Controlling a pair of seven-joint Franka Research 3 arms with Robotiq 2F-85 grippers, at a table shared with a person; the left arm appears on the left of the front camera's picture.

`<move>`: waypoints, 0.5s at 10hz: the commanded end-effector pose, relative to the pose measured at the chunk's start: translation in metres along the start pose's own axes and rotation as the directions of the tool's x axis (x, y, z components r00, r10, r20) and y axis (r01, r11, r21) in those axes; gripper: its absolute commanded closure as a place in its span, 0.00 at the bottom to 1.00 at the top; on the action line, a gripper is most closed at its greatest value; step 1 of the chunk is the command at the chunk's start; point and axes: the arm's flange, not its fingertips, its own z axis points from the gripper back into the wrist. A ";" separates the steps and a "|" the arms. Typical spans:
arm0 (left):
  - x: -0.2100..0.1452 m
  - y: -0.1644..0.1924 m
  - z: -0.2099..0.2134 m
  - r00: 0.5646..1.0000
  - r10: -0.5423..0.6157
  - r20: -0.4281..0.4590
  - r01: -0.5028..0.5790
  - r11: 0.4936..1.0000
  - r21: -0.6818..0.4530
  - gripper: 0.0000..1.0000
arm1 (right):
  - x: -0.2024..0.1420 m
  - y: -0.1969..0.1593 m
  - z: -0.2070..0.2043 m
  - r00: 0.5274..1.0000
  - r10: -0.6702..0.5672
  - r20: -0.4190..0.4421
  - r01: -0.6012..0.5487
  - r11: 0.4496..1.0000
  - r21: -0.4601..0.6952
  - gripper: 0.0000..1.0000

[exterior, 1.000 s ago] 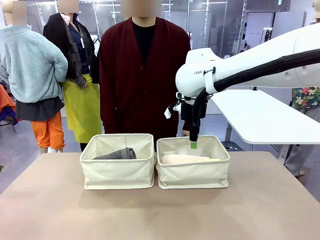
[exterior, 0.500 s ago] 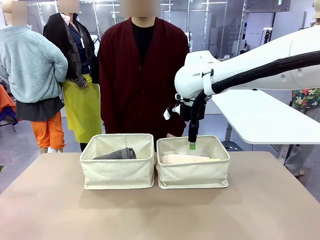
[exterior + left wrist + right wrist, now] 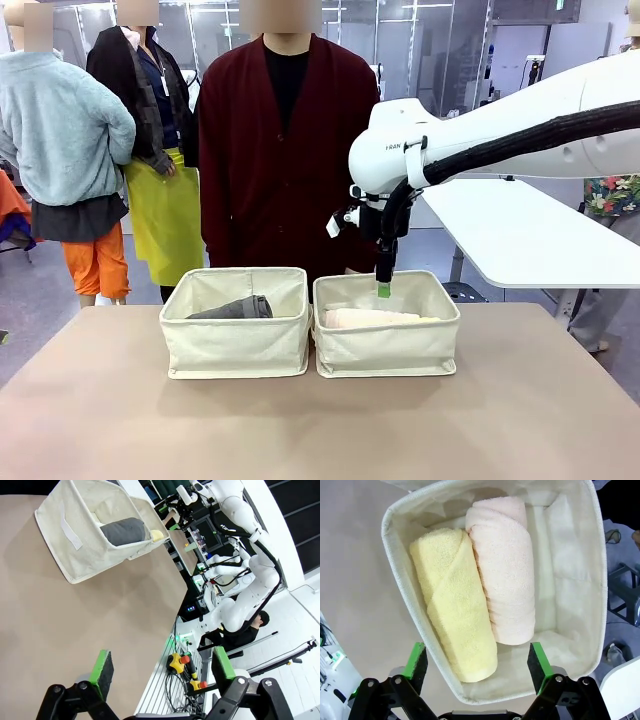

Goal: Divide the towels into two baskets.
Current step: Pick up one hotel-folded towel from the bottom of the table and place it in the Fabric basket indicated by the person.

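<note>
— So, front view first: what's the surface and the room like?

— Smooth tan table (image 3: 320,420), with a person in a dark red cardigan (image 3: 285,150) standing at the far side. Two cream canvas bins with soft folded rims sit side by side, touching or nearly so. The left basket (image 3: 237,345) holds the dark grey towel (image 3: 235,309); the white one I cannot make out there. The right basket (image 3: 387,347) shows a pale roll just above its rim.

— And the arm?

— The right gripper (image 3: 384,290) hangs fingers-down over the far part of the right basket, nothing in it. Seen edge-on, its spread is hard to judge.

— Left wrist view?

— The left gripper (image 3: 162,672) hovers over bare table with its green pads wide apart, grasping nothing. Well off, the left basket stands tilted in the picture, the grey roll's end plain inside it. A corner of pale yellow peeks past it. Beyond the table edge lie cables and other equipment, too cluttered to read.

— Right wrist view?

— Looking straight down into the right basket: the pale yellow towel (image 3: 454,607) and pale pink towel (image 3: 502,570) lie side by side, touching, both nubby terry logs. The gripper's pads stand released and wide, above the basket's near rim. The basket's far rim is partly cut off.
</note>
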 end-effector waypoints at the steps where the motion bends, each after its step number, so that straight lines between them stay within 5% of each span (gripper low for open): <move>1: -0.003 -0.002 0.002 1.000 0.001 -0.005 -0.001 1.000 0.000 0.00 | -0.014 0.023 0.032 1.000 -0.028 0.001 0.028 1.000 -0.013 0.00; 5: -0.003 -0.002 0.002 1.000 0.001 -0.005 -0.001 1.000 0.000 0.00 | -0.088 0.089 0.063 0.982 -0.104 0.155 0.078 0.984 0.163 0.00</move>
